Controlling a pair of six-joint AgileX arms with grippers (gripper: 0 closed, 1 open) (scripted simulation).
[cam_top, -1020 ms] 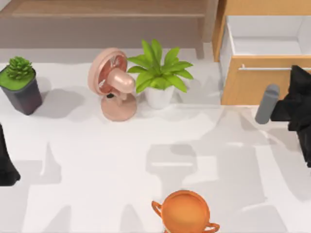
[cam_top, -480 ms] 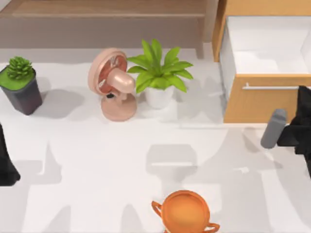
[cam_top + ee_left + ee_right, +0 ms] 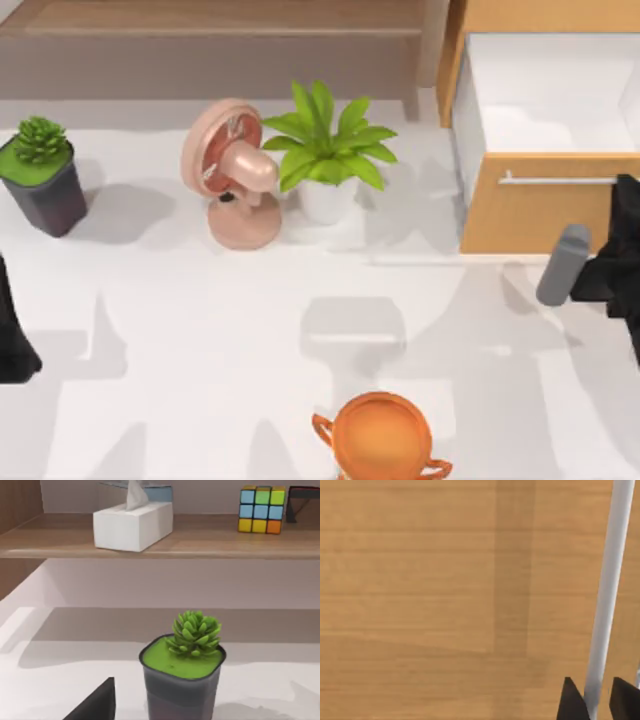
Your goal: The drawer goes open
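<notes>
Right gripper (image 3: 594, 702) at the table's right edge, black fingers closed around the thin silver bar handle (image 3: 609, 595), light orange-brown wooden drawer (image 3: 540, 215) pulled out, left arm parked far left.

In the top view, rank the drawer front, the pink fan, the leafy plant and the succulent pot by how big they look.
1. drawer front
2. leafy plant and pink fan, too alike to rank
3. succulent pot

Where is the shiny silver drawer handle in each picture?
Top view: the silver bar handle runs across the drawer front, far right, meeting the right gripper.
Left wrist view: not in it.
Right wrist view: the bar between the gripper's fingertips.
Shared landmark: the orange-brown drawer front.
</notes>
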